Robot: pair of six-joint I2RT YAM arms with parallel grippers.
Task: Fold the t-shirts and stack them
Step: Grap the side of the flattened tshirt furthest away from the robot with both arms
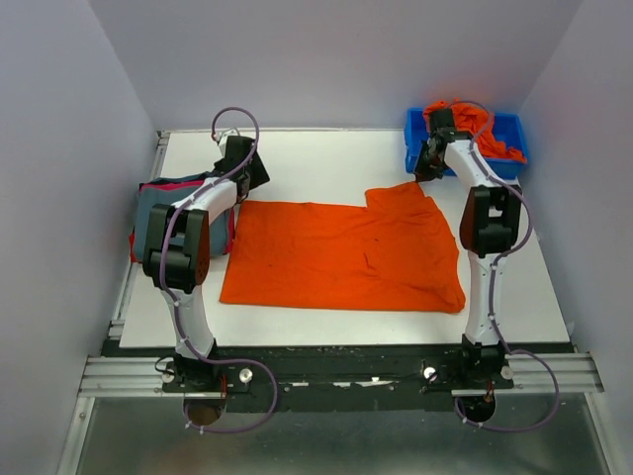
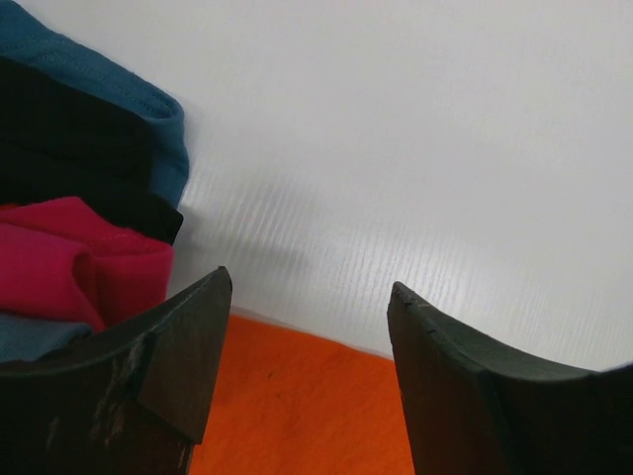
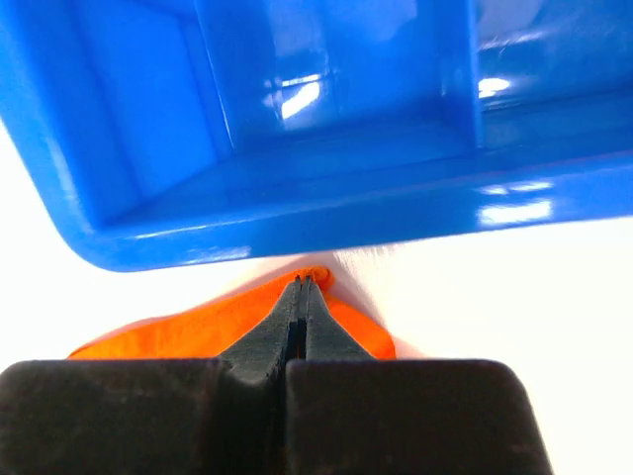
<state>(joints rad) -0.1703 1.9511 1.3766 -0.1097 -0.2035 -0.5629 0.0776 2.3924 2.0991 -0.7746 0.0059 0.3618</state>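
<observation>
A bright orange t-shirt [image 1: 341,252] lies spread flat in the middle of the table. My right gripper [image 3: 306,282] is shut on its far right corner [image 3: 341,319], close to the blue bin [image 3: 297,129]. In the top view that gripper [image 1: 427,170] is by the bin's near left corner. My left gripper [image 2: 309,297] is open and empty over the shirt's far left corner [image 2: 297,406]; in the top view it [image 1: 249,170] is at the back left. A stack of folded grey-blue and red-pink shirts [image 1: 158,213] lies at the left edge, and it also shows in the left wrist view [image 2: 89,257].
The blue plastic bin [image 1: 509,124] stands at the back right with more orange cloth [image 1: 485,134] in it. Walls close the table at the left, back and right. The arm bases are on a rail [image 1: 336,371] at the near edge.
</observation>
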